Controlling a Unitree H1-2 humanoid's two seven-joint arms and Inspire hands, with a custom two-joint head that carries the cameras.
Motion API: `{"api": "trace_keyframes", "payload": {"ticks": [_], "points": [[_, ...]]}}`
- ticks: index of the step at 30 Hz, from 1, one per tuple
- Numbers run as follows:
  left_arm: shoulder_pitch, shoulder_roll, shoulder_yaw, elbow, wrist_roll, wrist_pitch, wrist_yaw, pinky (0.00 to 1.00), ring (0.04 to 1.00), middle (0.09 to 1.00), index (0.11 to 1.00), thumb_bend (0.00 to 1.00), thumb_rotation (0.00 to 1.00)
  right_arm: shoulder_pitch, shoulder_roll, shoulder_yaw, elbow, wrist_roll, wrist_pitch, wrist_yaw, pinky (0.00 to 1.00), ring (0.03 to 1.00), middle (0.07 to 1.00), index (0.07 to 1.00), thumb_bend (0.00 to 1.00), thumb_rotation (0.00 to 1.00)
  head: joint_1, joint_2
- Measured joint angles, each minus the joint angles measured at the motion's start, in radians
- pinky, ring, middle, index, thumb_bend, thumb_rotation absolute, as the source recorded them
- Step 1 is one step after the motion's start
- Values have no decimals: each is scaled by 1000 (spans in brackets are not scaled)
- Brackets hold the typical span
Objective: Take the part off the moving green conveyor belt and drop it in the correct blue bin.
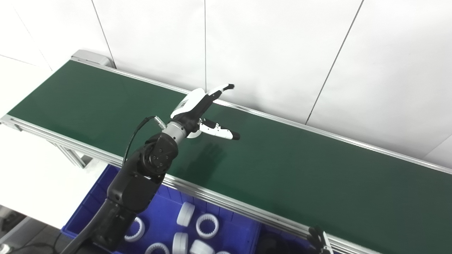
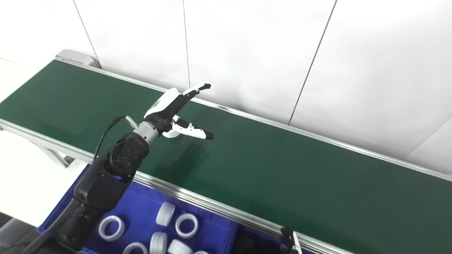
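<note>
Your left hand hovers over the green conveyor belt, fingers spread; a white round part sits just behind them, grip unclear.

Our left arm is clad in glossy black shells, bulging in rounded segments toward the lower left of the frame. Near its upper end we see a black disc-shaped joint dotted with small screws. Above that sits a short silver metal collar. A thin black cable loops out from the arm's side and ends in a small silver plug beside the collar. Our left hand has a white back shell with a pale grey panel, dark inner parts, and white fingers capped in black tips. At the bottom right edge, only black fingertips with a white strip show of our right hand.
</note>
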Motion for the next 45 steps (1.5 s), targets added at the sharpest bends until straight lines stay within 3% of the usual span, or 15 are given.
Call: {"api": "trace_keyframes", "payload": {"ticks": [14, 22, 26, 30, 35, 36, 38, 39, 41, 45], "points": [[-50, 10, -66, 169, 92, 22, 96, 1000, 987, 961, 903, 868, 267, 7, 4, 3, -11, 8, 0, 1, 883, 923, 937, 981, 811, 345, 0, 9], [-54, 13, -115, 242, 110, 22, 115, 1000, 977, 963, 891, 872, 219, 11, 7, 2, -13, 31, 0, 1, 874, 908, 936, 978, 808, 337, 2, 17], [-52, 11, -138, 271, 103, 21, 115, 951, 936, 932, 864, 839, 121, 18, 7, 2, -14, 31, -4, 1, 880, 909, 940, 981, 801, 349, 2, 21], [-52, 2, -132, 292, 53, 5, 116, 752, 843, 864, 823, 784, 24, 21, 7, 1, -19, 39, -5, 1, 876, 910, 945, 984, 796, 356, 6, 26], [-53, -43, -72, 342, -23, -71, 220, 516, 587, 667, 703, 651, 0, 25, 7, 0, -26, 49, -6, 2, 879, 917, 949, 985, 795, 361, 3, 35], [-53, -54, -65, 361, -39, -98, 245, 510, 580, 661, 700, 645, 0, 27, 7, 0, -29, 51, -6, 2, 879, 917, 949, 985, 795, 362, 3, 35], [-54, -71, -58, 391, -63, -142, 274, 479, 473, 573, 665, 535, 0, 32, 7, 0, -31, 51, -6, 2, 868, 911, 946, 982, 793, 363, 5, 40], [-54, -78, -59, 407, -71, -170, 293, 478, 442, 537, 588, 512, 0, 32, 7, 0, -32, 51, -6, 2, 870, 912, 946, 982, 794, 362, 5, 40], [-57, -86, -66, 436, -71, -204, 325, 482, 427, 514, 542, 499, 0, 36, 9, -1, -37, 51, -6, 1, 873, 913, 948, 982, 796, 367, 5, 44], [-62, -98, -84, 448, -71, -212, 340, 475, 420, 498, 532, 496, 0, 40, 15, -1, -51, 51, -6, 1, 882, 921, 955, 987, 791, 380, 8, 46]]}}
